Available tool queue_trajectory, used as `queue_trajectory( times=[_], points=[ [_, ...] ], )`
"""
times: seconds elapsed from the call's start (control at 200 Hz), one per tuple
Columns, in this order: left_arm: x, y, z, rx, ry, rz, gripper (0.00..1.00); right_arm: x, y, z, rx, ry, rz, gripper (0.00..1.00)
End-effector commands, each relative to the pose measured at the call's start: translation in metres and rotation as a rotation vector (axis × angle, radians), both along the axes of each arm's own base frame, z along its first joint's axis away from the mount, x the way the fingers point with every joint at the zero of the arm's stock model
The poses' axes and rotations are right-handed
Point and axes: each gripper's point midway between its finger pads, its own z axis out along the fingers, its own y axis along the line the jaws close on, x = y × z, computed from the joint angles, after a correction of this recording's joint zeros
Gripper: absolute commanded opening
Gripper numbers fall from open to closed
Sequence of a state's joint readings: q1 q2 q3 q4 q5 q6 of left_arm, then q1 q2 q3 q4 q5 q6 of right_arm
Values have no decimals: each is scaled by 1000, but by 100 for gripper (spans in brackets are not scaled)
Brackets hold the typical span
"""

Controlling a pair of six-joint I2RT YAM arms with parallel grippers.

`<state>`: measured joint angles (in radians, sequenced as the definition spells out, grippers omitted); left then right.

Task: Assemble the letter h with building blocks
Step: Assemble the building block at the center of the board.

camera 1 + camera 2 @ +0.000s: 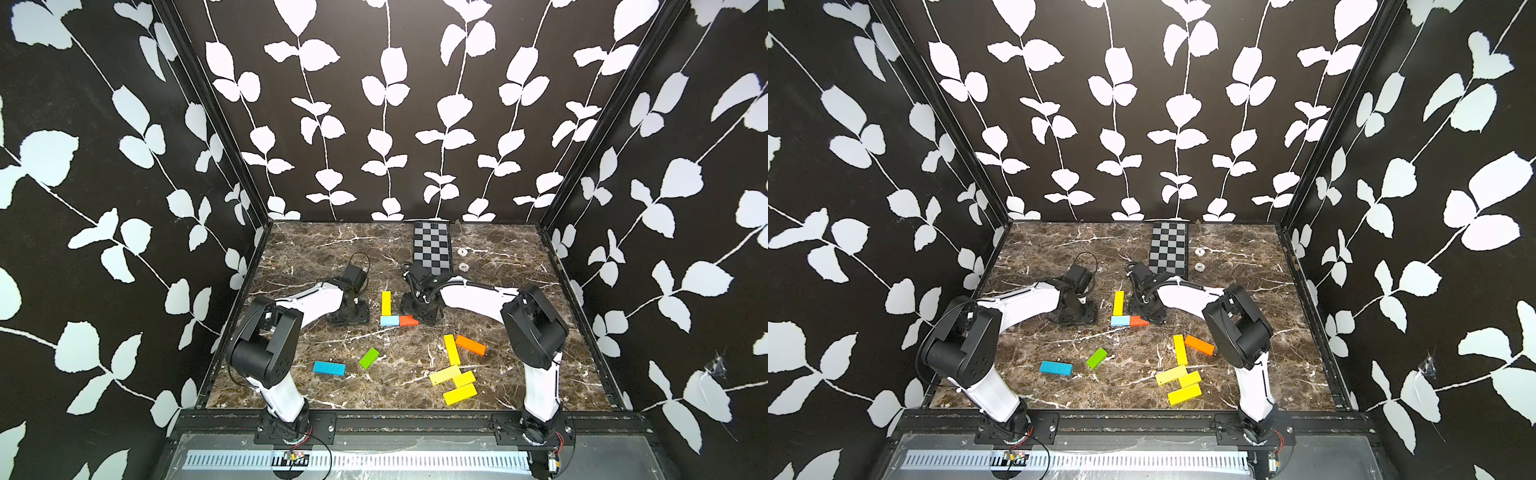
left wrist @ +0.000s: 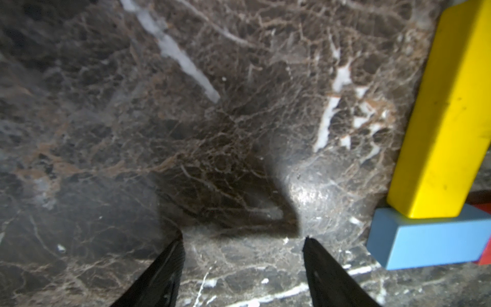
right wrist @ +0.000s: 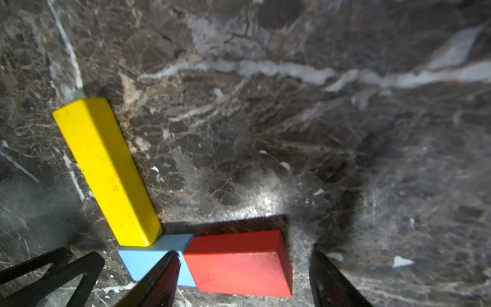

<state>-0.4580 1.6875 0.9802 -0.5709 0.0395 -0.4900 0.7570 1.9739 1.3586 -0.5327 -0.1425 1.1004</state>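
In the middle of the marble table a long yellow block (image 1: 386,302) stands end-on against a short light blue block (image 1: 389,320), and a red-orange block (image 1: 408,320) lies against the blue one's right end. My right gripper (image 3: 244,251) is open and low over the red-orange block (image 3: 239,263), which lies between its jaws. One finger overlaps the light blue block (image 3: 138,259); the other stands clear of the red-orange block. My left gripper (image 2: 243,237) is open over bare marble, just left of the yellow block (image 2: 449,111) and the light blue block (image 2: 430,242).
Loose blocks lie nearer the front: a blue one (image 1: 329,368), a green one (image 1: 368,358), an orange one (image 1: 470,345), a long yellow one (image 1: 451,350) and three more yellow ones (image 1: 459,393) in a cluster. A checkered board (image 1: 432,248) lies at the back.
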Motion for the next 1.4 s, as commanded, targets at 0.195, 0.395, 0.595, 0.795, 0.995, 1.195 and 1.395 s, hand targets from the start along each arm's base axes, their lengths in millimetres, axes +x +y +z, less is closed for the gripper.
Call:
queue_trajectory(
  times=[0.195, 0.395, 0.595, 0.795, 0.995, 1.195, 1.395],
  points=[
    [-7, -8, -13, -16, 43, -13, 73, -3, 6, 9, 26, -16, -23, 76],
    [-5, -13, -14, -20, 41, -24, 74, -5, 4, 12, 6, -21, -20, 76],
    [-3, -22, -15, -36, 45, -38, 74, -7, -3, 18, -11, -30, -26, 81],
    [-1, -34, -16, -50, 50, -59, 76, -8, -19, 33, -56, -68, -32, 84],
    [-7, -37, -20, -45, 66, -76, 76, -8, -26, 43, -61, -89, -39, 84],
    [-9, -42, -21, -54, 68, -90, 76, -8, -29, 49, -65, -100, -37, 84],
    [-9, -45, -22, -63, 73, -93, 76, -8, -31, 50, -71, -103, -37, 84]
  ],
)
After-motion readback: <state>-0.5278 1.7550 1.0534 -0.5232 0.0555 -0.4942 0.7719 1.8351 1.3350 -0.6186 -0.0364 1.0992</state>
